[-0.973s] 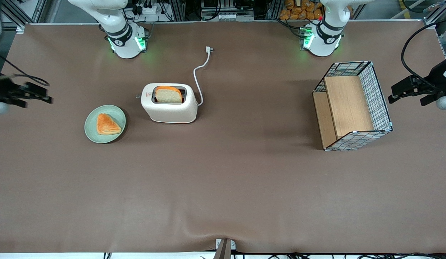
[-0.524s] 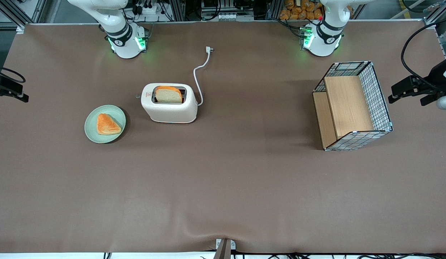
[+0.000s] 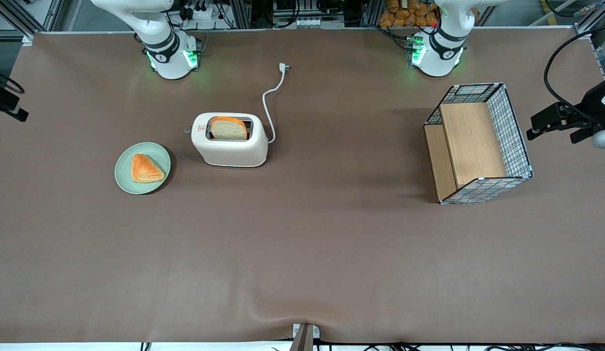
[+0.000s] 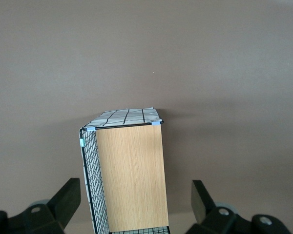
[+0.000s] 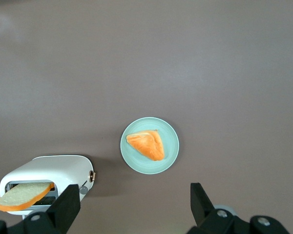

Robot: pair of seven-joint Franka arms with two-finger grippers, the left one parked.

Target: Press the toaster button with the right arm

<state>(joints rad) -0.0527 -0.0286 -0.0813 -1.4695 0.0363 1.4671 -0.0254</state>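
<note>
Hovering pincer (image 5: 132,204) open, off to the side of toaster (image 5: 44,183)

No legible text, brand or number appears in any view. The toaster (image 3: 229,140) carries a small red mark (image 3: 200,128) on its top, beside the slot; it may be a warning sign or a logo, but it cannot be read. The two arm bases (image 3: 171,57) each show a glowing green light.

Right arm (image 3: 151,29) raised, gripper (image 5: 134,207) fingers spread apart, holding nothing
</note>
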